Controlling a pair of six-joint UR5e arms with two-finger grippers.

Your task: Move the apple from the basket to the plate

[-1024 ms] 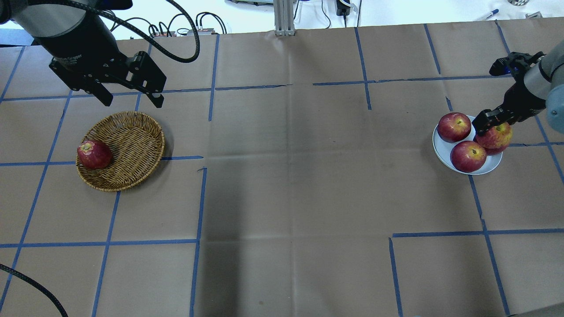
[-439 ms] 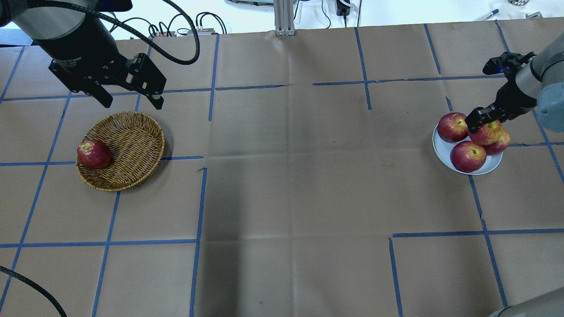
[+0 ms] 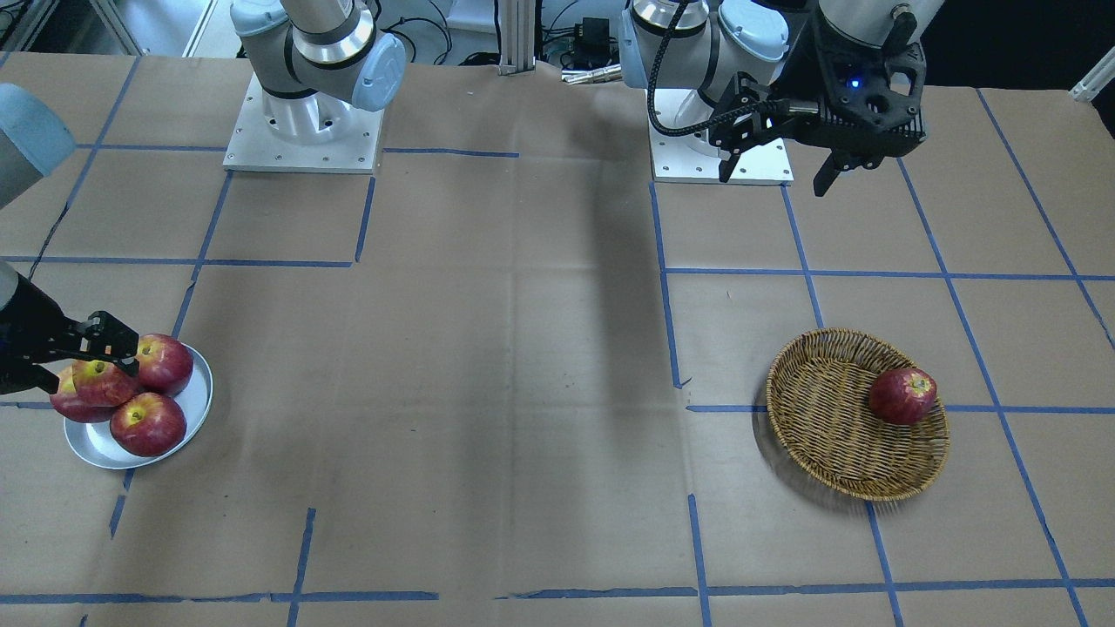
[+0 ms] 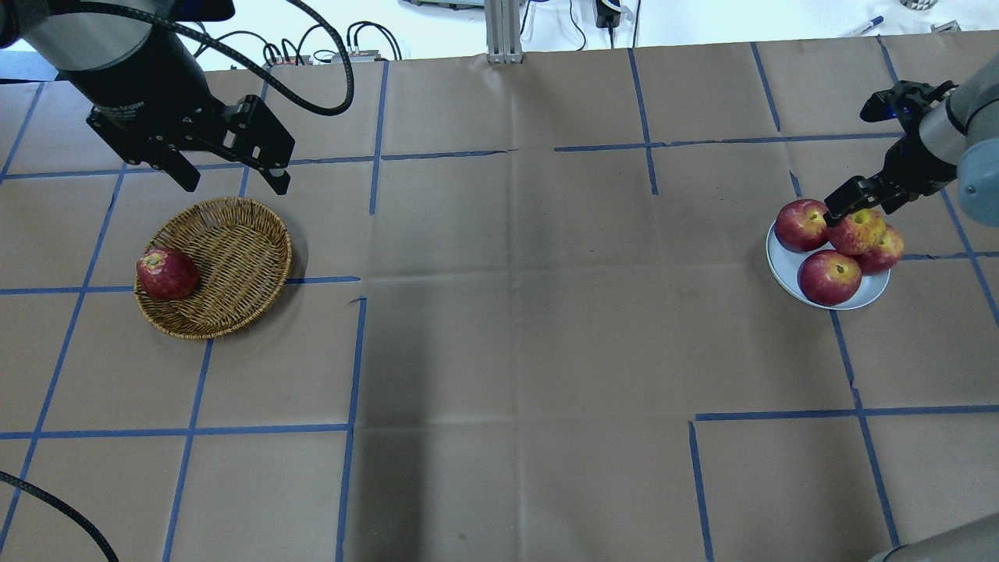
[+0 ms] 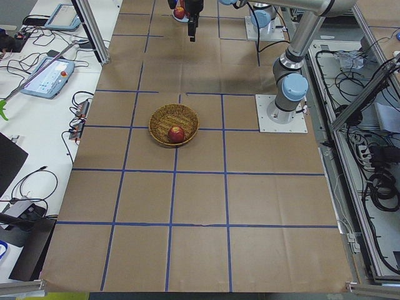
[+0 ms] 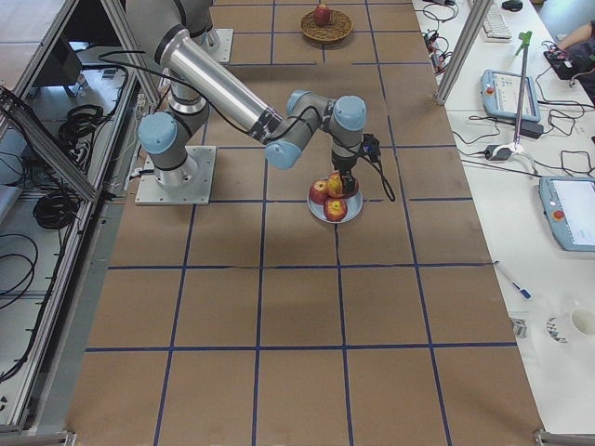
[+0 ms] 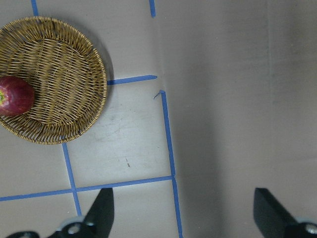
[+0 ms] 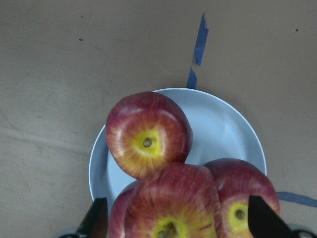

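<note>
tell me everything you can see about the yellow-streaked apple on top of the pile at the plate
The apple is paler red than its neighbours, streaked with yellow, with a wide yellow patch around its upward-facing stem pit. It looks whole and smooth. It rests on three darker red apples that lie on the pale blue plate, not on the plate itself. The right gripper hangs over it, open and straddling it without touching it in the wrist view.

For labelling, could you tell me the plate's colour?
Pale blue plate; right wrist view shows it best.
</note>
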